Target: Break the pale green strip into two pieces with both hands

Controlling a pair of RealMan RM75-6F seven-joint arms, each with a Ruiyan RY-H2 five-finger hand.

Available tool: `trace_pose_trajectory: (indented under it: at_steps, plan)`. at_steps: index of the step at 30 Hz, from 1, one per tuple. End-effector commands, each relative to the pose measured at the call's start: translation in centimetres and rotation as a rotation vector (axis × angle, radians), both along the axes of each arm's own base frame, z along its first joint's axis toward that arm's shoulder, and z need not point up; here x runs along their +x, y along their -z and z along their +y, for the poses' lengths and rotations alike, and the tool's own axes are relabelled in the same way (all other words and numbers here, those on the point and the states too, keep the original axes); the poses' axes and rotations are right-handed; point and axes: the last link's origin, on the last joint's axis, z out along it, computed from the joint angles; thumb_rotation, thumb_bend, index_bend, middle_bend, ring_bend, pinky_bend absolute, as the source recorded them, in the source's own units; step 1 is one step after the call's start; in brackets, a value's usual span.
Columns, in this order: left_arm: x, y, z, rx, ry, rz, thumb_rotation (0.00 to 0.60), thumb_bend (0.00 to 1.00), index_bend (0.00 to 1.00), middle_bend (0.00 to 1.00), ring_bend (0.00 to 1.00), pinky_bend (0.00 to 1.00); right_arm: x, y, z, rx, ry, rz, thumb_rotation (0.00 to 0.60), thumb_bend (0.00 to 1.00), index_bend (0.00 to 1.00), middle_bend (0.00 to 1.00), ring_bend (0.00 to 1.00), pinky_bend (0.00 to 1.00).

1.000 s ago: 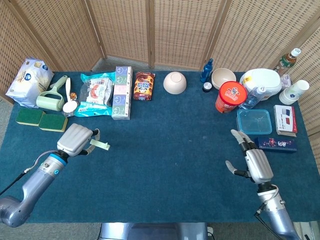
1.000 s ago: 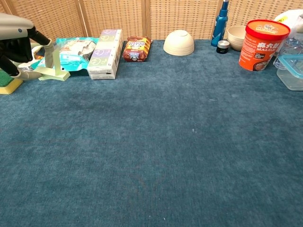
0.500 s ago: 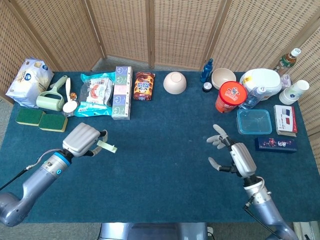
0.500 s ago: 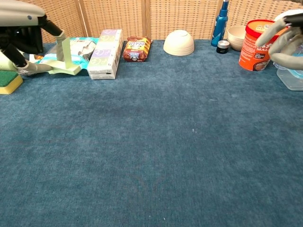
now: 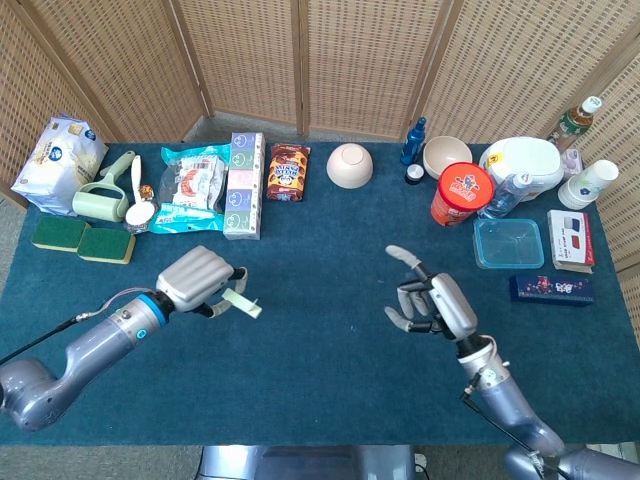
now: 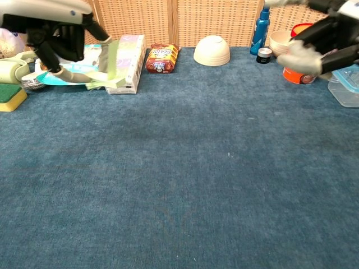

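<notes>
My left hand pinches the strip at one end, above the tabletop; its free end juts out toward my right side, long axis running roughly from hand to hand. My right hand holds nothing, its fingers spread and loosely curved, facing the strip but well apart from it. So the free end lies to the left of my right fingers, and that hand must close the gap. Compared with half a second ago, both hands have moved inward toward the middle, the left carrying the strip along, and the space between them has narrowed
</notes>
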Motion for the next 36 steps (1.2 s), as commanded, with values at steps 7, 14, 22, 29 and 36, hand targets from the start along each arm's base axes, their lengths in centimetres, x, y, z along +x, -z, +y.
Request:
trace_pose_trajectory:
  at_steps: [7, 14, 22, 29, 36]
  plan:
    - [1.7, 0.4, 1.3, -0.014, 0.024, 0.029, 0.6, 0.42, 0.71, 1.0, 1.0, 1.0, 1.2, 1.8, -0.2, 0.032, -0.049, 0.062, 0.6, 0.34, 0.32, 0.93, 0.96, 0.9]
    - [2.7, 1.0, 2.1, -0.033, 0.029, 0.063, 0.6, 0.42, 0.71, 1.0, 1.0, 1.0, 2.3, 1.6, -0.6, -0.011, -0.09, 0.098, 0.6, 0.34, 0.38, 0.96, 0.98, 0.93]
    - [3.7, 1.8, 2.4, -0.057, 0.032, 0.09, 0.6, 0.42, 0.71, 1.0, 1.0, 1.0, 3.1, 1.6, -1.1, -0.097, -0.1, 0.138, 0.6, 0.34, 0.4, 0.98, 0.99, 0.95]
    - [4.8, 2.5, 2.7, -0.074, 0.033, 0.091, 0.6, 0.42, 0.71, 1.0, 1.0, 1.0, 4.4, 1.8, -1.2, -0.125, -0.129, 0.138, 0.6, 0.34, 0.4, 0.98, 0.99, 0.95]
    - [6.4, 3.3, 3.1, -0.087, 0.047, 0.087, 0.6, 0.42, 0.71, 1.0, 1.0, 1.0, 5.2, 1.9, -1.2, -0.129, -0.147, 0.132, 0.6, 0.34, 0.41, 0.98, 0.99, 0.95]
